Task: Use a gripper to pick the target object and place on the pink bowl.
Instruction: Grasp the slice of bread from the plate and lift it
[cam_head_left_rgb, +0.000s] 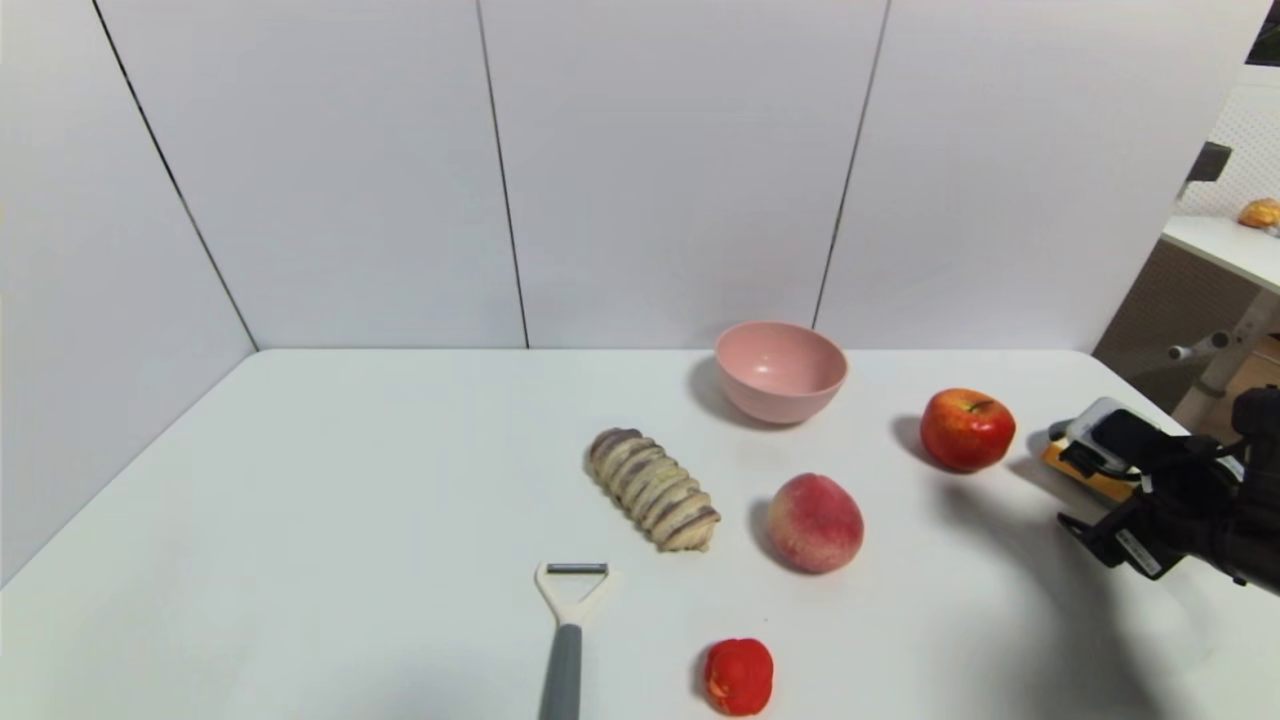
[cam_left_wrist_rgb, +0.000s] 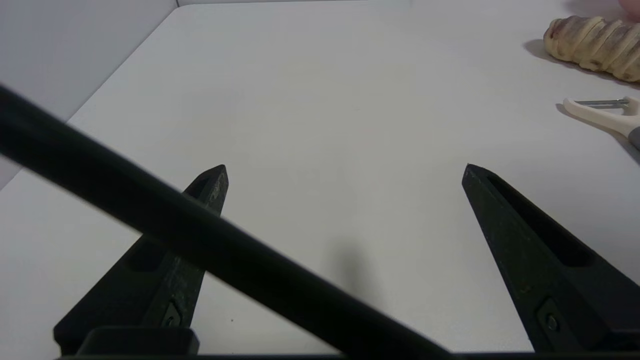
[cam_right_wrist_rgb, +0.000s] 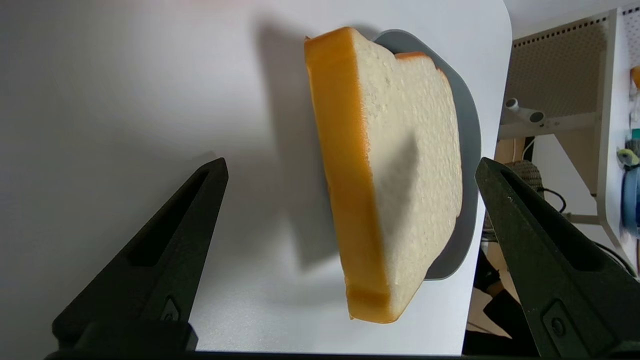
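The right gripper (cam_right_wrist_rgb: 352, 162) is at about three o'clock on the table (cam_head_left_rgb: 300, 480), its jaws wide apart with nothing between them gripped, hovering over the bread (cam_right_wrist_rgb: 415, 165). The slice leans on the grey plate (cam_right_wrist_rgb: 472, 130) near the table's right edge. The bowl (cam_head_left_rgb: 780, 370) sits at about one o'clock, the apple (cam_head_left_rgb: 967, 430) at two, between bowl and bread. The left gripper (cam_left_wrist_rgb: 345, 170) is idle over the left part of the table, jaws open and empty. The likely step is to lower and close on the slice. One finger could catch the plate's rim, as it lies under the bread, and drag both or nudge them off the edge. Closing off-centre might tip the slice; squeezing hard could dent it if soft. A low carry towards the bowl risks knocking the apple, and the broad slice could perch on the rim and topple.
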